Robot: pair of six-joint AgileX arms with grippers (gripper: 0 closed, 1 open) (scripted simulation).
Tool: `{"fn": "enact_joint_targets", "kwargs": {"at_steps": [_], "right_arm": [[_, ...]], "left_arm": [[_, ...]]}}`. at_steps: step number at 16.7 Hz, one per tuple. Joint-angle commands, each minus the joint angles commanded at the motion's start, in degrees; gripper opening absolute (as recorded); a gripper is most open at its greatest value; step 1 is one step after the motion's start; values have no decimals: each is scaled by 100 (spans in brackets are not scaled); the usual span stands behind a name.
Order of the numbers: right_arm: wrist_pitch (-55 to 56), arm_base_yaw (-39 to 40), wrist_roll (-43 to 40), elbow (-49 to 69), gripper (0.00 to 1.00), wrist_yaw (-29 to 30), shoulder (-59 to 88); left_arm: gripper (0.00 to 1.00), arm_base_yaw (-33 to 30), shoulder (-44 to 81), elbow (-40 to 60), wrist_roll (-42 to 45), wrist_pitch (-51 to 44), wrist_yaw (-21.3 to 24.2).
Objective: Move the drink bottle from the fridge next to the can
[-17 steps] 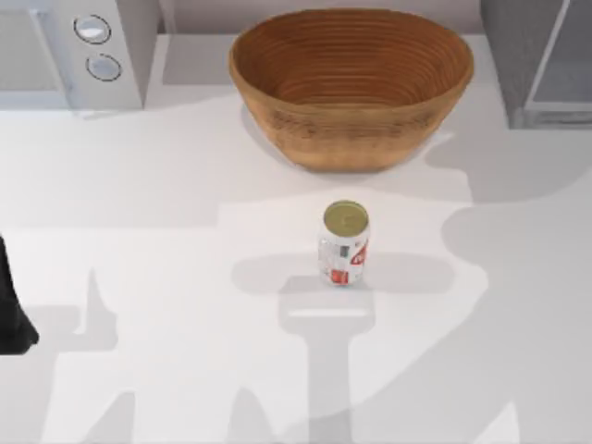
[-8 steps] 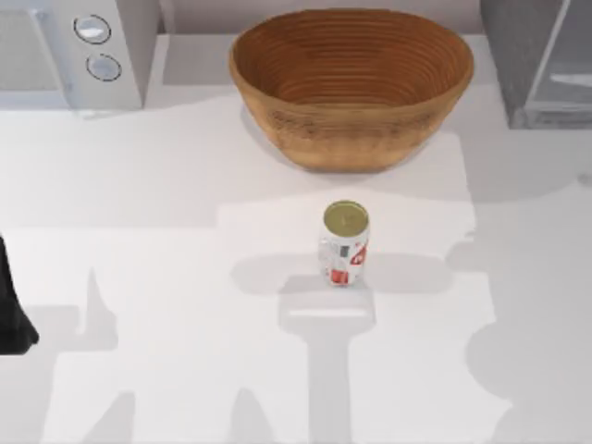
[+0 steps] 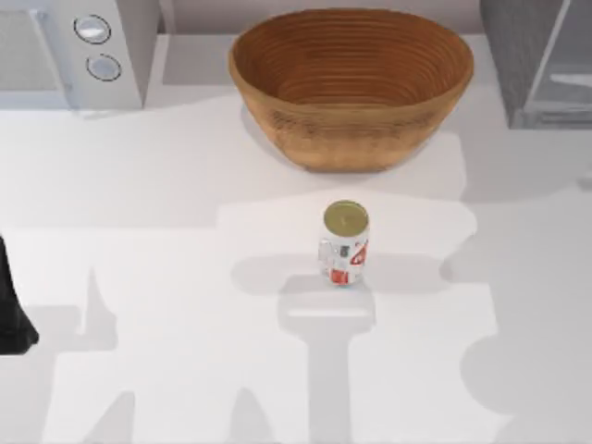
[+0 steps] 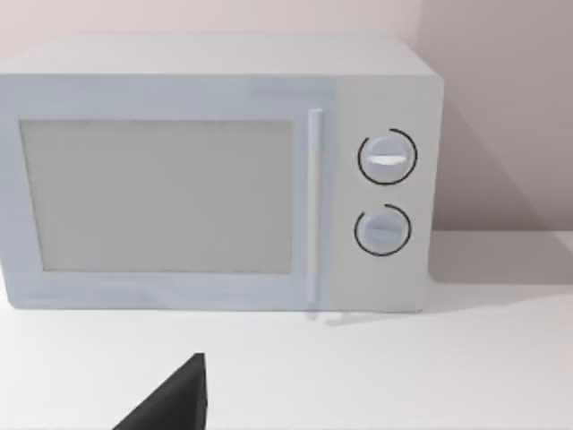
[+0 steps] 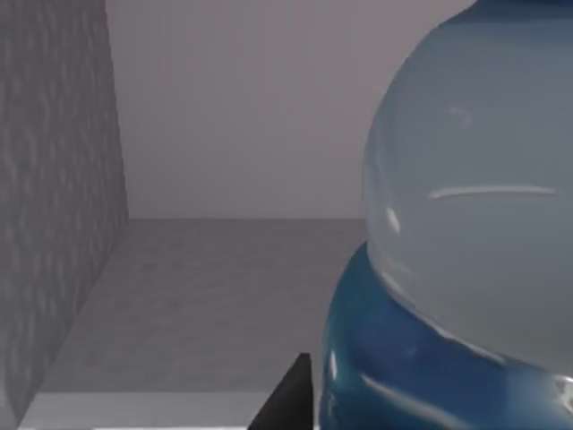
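Shadows on the right side of the table have shifted since a second ago, spreading lower across the white surface, while the can has not budged and the dark edge of our left arm stays at the far left of the table.

From above, the can stands upright in the middle of the table, with the wooden basket behind it, the white microwave at the back left and the fridge at the back right, its pale door panel angled as if ajar.

Our right wrist camera looks into a grey chamber with a textured grey wall, which we judge to be the fridge interior. The drink bottle looms very close there, its clear body above the blue label, against the grey floor inside. A dark sliver of our right gripper shows just beside the bottle's base; we cannot tell whether the fingers are spread or closed on it.

Our left wrist camera faces the microwave front, with a dark tip of our left gripper low in view; its state cannot be told either.

By our judgement the task is at the reach or the drawing-out stage, and we cannot tell which, as the grip on the bottle is not shown; the bottle is well apart from the can. Carrying it over and setting it beside the can are left.
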Motion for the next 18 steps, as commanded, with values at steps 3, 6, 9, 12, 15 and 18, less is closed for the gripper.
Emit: {"fn": "enact_joint_targets", "kwargs": {"at_steps": [3, 6, 9, 12, 15, 18], "right_arm": [[384, 503, -5, -151, 0, 516, 263], [958, 1453, -21, -426, 0, 1482, 598], [1634, 2577, -44, -756, 0, 2572, 919], [2273, 3771, -68, -1098, 0, 3727, 1172], [2763, 4681, -89, -1384, 0, 4618, 1332], [2956, 5078, -99, -1542, 0, 5006, 1346]], "left_arm": [[100, 0, 0, 0, 0, 0, 0], [100, 0, 0, 0, 0, 0, 0], [100, 0, 0, 0, 0, 0, 0], [100, 0, 0, 0, 0, 0, 0], [100, 0, 0, 0, 0, 0, 0], [100, 0, 0, 0, 0, 0, 0]]}}
